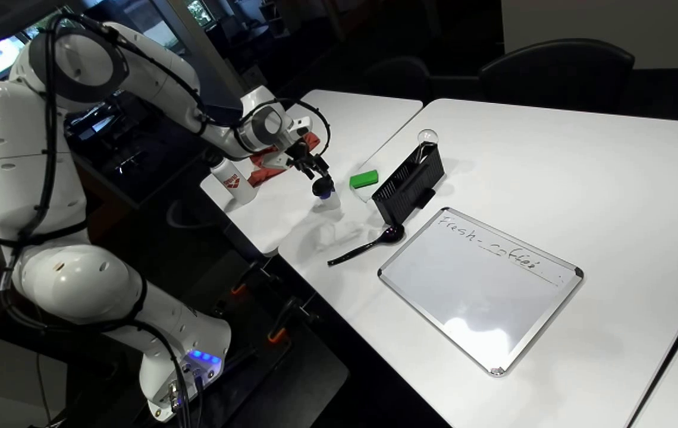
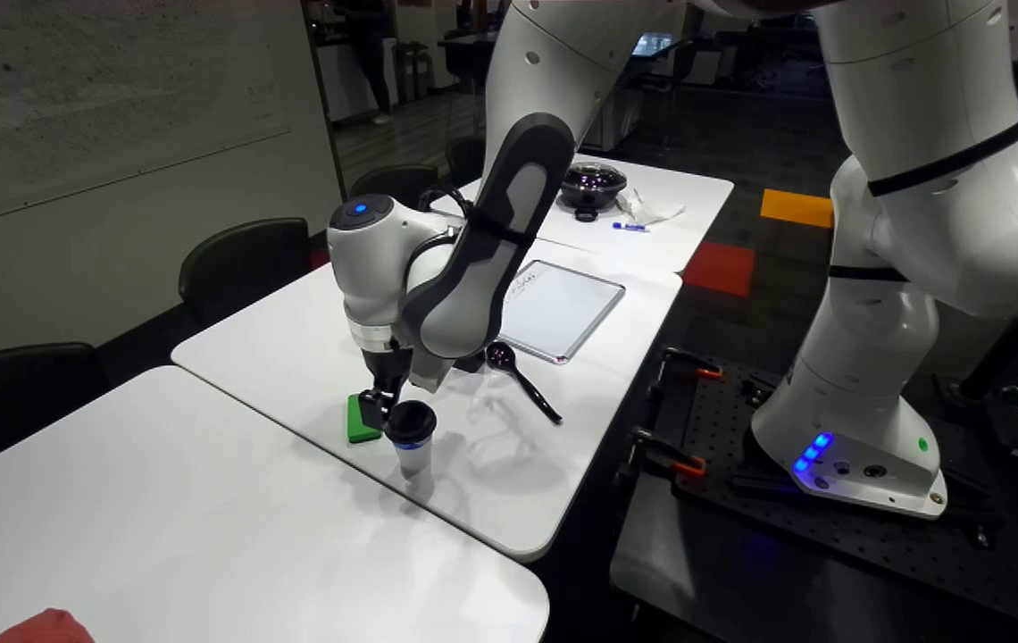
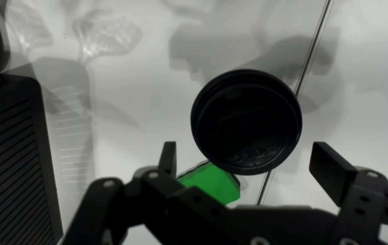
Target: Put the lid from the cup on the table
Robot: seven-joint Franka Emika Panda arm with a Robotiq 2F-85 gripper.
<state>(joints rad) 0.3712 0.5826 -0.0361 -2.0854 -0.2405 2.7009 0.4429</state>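
Whiteboard (image 1: 477,294) reads "Fresh-coffee..." — lettering on lid (image 3: 246,119) and bottle (image 1: 234,182) is unclear.

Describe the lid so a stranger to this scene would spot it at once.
Start at the white table with the framed whiteboard on it, then look past the basket to the green block. Near that block stands a small cup, topped by the lid. The basket and the spoon nearby are black too, but of the three only the lid is a round disc.

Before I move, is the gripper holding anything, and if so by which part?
Nothing is held: in the wrist view the fingers stand open, with white tabletop showing between each and the black lid, which sits on the takeaway cup.
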